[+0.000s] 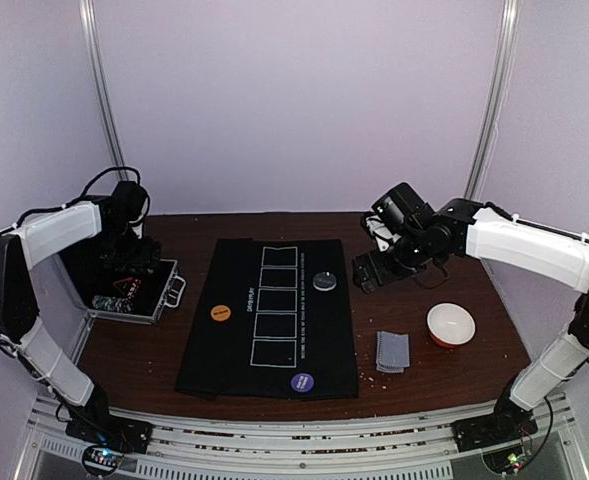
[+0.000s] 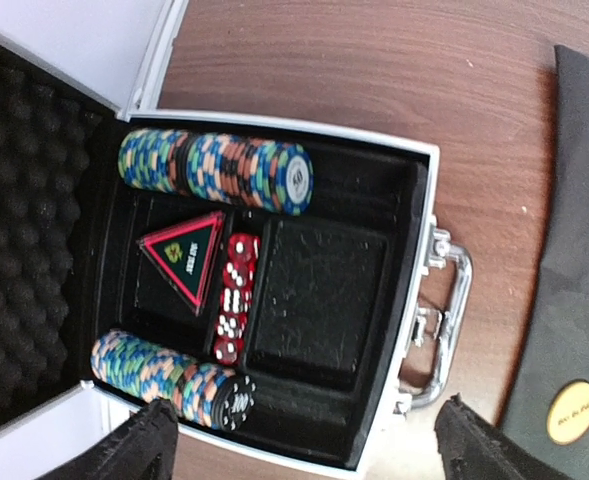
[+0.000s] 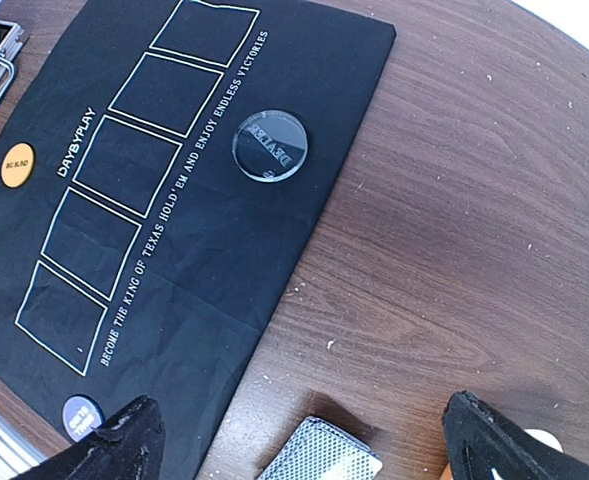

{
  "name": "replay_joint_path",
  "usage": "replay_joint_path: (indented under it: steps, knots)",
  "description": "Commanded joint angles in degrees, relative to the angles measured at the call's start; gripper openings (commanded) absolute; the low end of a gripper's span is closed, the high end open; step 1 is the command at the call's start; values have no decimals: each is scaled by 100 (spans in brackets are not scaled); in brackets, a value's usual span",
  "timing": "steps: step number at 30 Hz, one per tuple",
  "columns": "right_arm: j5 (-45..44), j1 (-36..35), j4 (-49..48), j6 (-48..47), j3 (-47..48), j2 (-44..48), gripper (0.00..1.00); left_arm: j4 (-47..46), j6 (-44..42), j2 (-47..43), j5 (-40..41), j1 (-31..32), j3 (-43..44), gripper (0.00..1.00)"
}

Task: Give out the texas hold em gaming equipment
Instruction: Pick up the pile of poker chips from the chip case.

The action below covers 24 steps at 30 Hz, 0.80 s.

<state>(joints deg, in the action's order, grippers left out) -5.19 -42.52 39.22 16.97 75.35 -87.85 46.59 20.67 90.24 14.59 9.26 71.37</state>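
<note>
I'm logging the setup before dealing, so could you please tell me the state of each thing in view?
case: open, lid laid back
chips: two rows on edge in case
dice: in case
mat: spread flat
dealer disc: flat on mat
orange disc: flat on mat
purple disc: flat on mat's near edge
cards: stacked face down, off mat
bowl: upright, looks empty
left gripper: open, over case
right gripper: open, holding nothing

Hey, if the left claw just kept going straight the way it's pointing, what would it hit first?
Most likely the open case, around the empty black compartment beside the red dice. The left claw hangs open above it; the exact spot is unclear.
</note>
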Motion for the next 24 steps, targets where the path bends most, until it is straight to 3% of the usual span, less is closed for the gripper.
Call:
replay_joint_path:
  steps: [1, 3, 6, 11, 24]
  knots:
    - [107, -11, -18, 199, 53, -67, 100, -415, -127, 457, 200, -238, 504, 82]
    - [172, -13, -15, 202, 138, -161, 100, -479, -114, 799, 314, -307, 814, 71]
    - [231, -13, 100, 168, 276, -260, 100, -494, -140, 1394, 421, -319, 1280, 62]
    - [163, -11, 159, 149, 234, -215, 100, -497, -87, 2150, 967, -390, 1751, 60]
    - [264, -10, 111, 139, 296, -417, 100, -563, -101, 3070, 1162, -495, 2107, 60]
